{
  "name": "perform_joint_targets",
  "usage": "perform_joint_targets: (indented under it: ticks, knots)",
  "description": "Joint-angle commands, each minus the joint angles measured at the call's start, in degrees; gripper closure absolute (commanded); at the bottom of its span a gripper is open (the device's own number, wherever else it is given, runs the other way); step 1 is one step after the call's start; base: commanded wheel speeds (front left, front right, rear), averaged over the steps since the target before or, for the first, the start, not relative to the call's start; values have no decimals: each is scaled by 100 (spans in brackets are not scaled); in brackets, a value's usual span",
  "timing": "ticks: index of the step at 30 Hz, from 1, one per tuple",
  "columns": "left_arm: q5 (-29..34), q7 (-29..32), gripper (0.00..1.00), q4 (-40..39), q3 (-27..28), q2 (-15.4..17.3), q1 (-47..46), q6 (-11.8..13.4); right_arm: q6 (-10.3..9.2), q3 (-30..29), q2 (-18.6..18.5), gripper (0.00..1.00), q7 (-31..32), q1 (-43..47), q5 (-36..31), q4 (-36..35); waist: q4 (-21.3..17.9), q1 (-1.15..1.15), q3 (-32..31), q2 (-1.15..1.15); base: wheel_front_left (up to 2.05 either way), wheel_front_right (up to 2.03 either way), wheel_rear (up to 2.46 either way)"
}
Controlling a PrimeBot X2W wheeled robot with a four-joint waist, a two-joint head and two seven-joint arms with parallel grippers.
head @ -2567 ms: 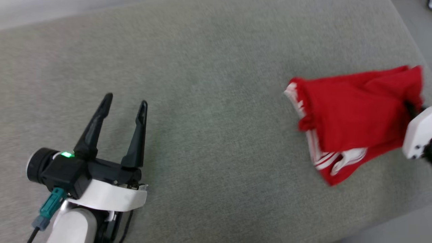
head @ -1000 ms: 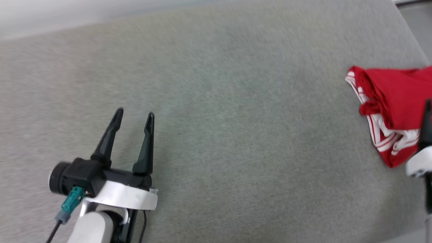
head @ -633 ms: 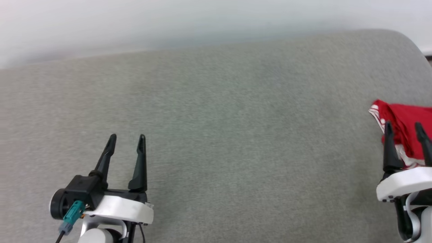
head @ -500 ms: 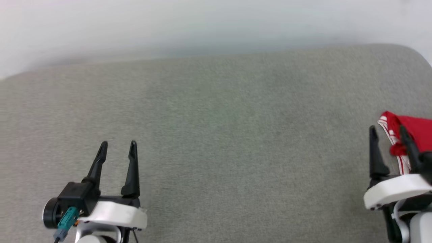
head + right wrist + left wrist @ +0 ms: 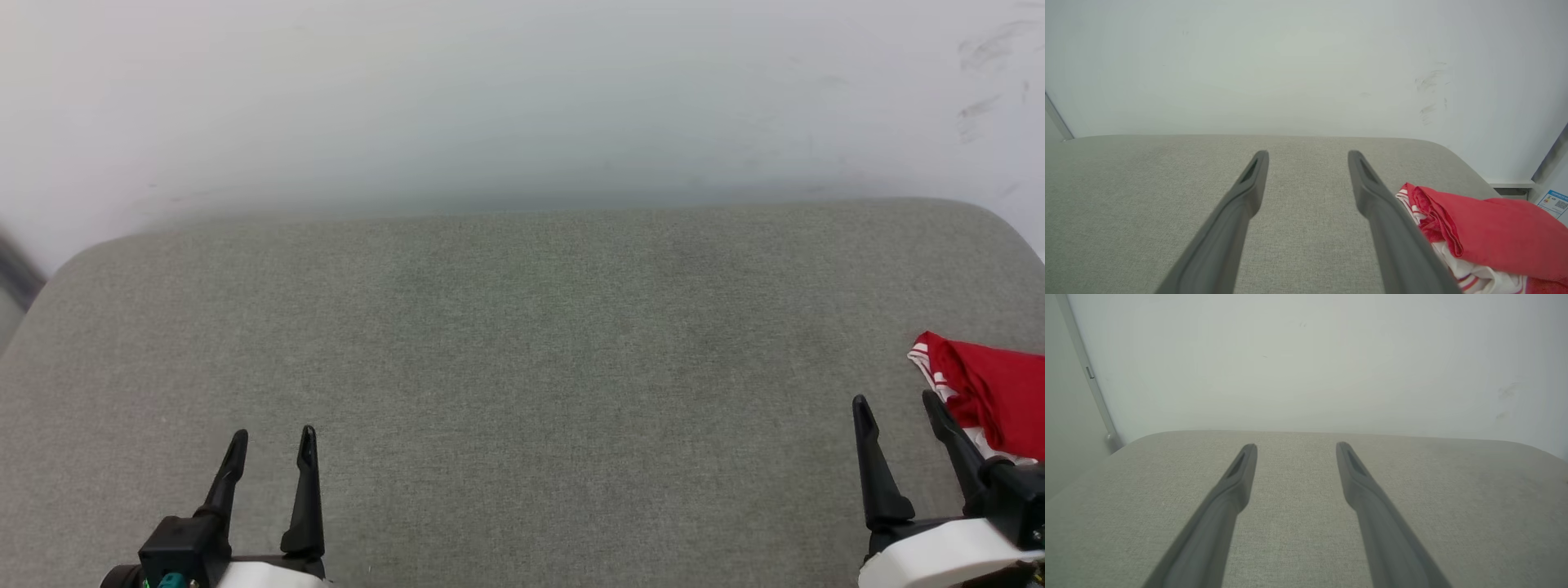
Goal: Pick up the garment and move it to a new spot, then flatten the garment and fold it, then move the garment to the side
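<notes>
Grey-green woven cushion surface (image 5: 522,367) under scuffed white wall (image 5: 522,98); folded red-and-white jersey garment (image 5: 992,400) at right edge; left gripper (image 5: 273,434), right gripper (image 5: 895,400) splayed, empty.

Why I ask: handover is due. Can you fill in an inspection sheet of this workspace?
Surface: grey fabric pad, flat.
Job's things: garment, red with white striped trim, folded at the pad's right edge, not held.
Clutter: nothing seen.
Grippers: left gripper open and holding nothing; right gripper open, with the garment beside it, not between its fingers.
Cables: teal plug at the left wrist; no cable seen.
Surroundings: white wall with scuff marks; printed label low on the right.
</notes>
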Motion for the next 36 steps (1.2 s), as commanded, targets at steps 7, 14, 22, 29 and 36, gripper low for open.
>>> perform_joint_targets:
  ticks: [7, 14, 22, 29, 36]
  knots:
    - [104, -18, 0, 68, 3, -37, 258, -77, -4, 194, 27, 0, 201, 360, 11, -391, -45, 1, -96, 0, 0, 0, 0]
    - [130, -18, 0, 143, -6, -46, 184, -143, -4, 256, 29, 0, 247, 340, 26, -483, -24, 1, -95, 0, 0, 0, 0]
    - [155, -18, 0, 171, 31, -79, 118, -150, -4, 272, 28, 0, 216, 266, 89, -429, -10, 1, -86, 0, 0, 0, 0]
    - [119, 1, 100, 290, -2, -92, 213, -152, 0, 290, 8, 100, 230, 323, 78, -288, -8, 1, -84, 0, 0, 0, 0]
    - [-773, 263, 100, 460, 122, -174, 57, -246, 0, 327, -52, 100, 210, 179, 1149, -11, -6, 1, -68, 0, 0, 0, 0]
